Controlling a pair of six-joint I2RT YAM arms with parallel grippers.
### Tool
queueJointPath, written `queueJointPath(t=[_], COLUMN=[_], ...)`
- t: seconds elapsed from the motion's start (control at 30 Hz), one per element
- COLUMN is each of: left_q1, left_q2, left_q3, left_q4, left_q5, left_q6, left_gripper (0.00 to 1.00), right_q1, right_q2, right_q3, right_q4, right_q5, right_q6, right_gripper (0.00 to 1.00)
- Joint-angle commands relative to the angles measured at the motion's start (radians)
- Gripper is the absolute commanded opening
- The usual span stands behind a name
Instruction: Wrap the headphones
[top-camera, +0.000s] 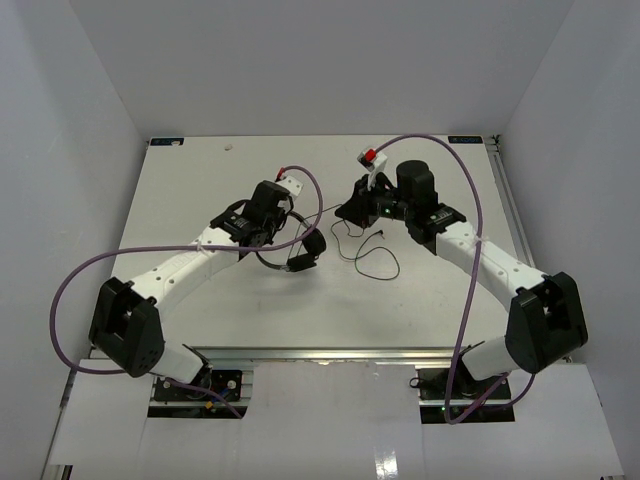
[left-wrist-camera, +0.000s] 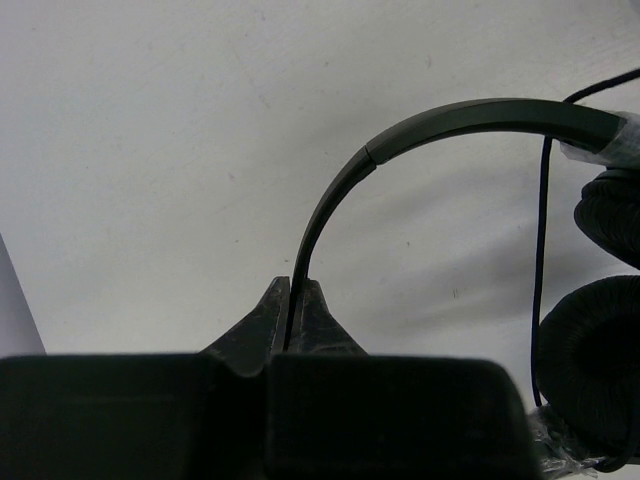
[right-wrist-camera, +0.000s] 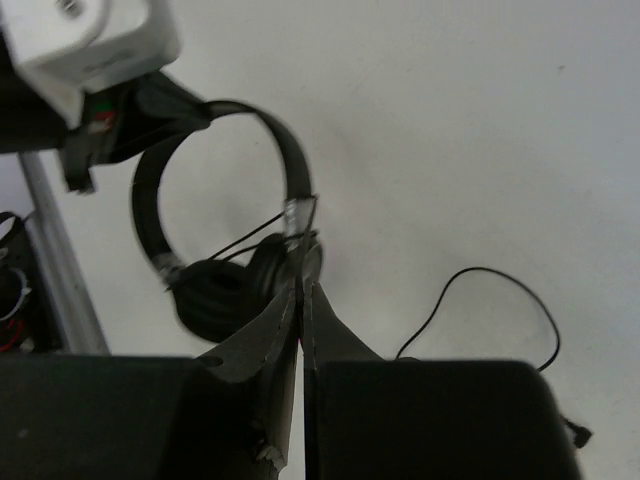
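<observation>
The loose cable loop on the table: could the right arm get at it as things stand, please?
Probably yes: the cable loop lies uncovered beside the right tool, though that tool is shut and must open first.

The headphones (top-camera: 300, 250) are small and black, with a thin headband (left-wrist-camera: 420, 125) that arches in a near circle. Its two round padded earcups (left-wrist-camera: 600, 380) are drawn close together at its ends. The left pincer (left-wrist-camera: 293, 295) is clamped on the headband's edge partway along the arc, near the middle of the white table (top-camera: 200, 190). The long thin cable (top-camera: 385, 262) trails from the earcups and lies unwound in a loose loop on the table to their right.
</observation>
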Motion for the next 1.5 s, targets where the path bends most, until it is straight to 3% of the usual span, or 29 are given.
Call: queueJointPath(t=[0.0, 0.33, 0.57, 0.73, 1.03, 1.47], left_q1=[-0.004, -0.004, -0.004, -0.004, -0.004, -0.004], left_q2=[0.044, 0.045, -0.054, -0.143, -0.206, -0.305], left_q3=[0.076, 0.144, 0.130, 0.105, 0.134, 0.132], left_q4=[-0.032, -0.061, -0.047, -0.016, -0.026, -0.037], left_q5=[-0.170, -0.138, -0.197, -0.140, -0.114, -0.115], left_q6=[-0.056, -0.311, -0.519, -0.617, -0.702, -0.802], left_gripper=[0.00, 0.00, 0.00, 0.00, 0.00, 0.00], right_q1=[0.017, 0.104, 0.141, 0.188, 0.228, 0.242], right_q2=[-0.092, -0.118, -0.148, -0.127, -0.061, -0.056], right_q3=[-0.103, -0.259, -0.386, -0.419, -0.450, -0.519], right_q4=[0.257, 0.498, 0.644, 0.707, 0.828, 0.872], right_q5=[-0.202, -0.284, -0.286, -0.275, -0.273, -0.134], right_q6=[0.129, 0.277, 0.338, 0.348, 0.372, 0.356], right_gripper=[0.08, 0.08, 0.08, 0.08, 0.08, 0.08])
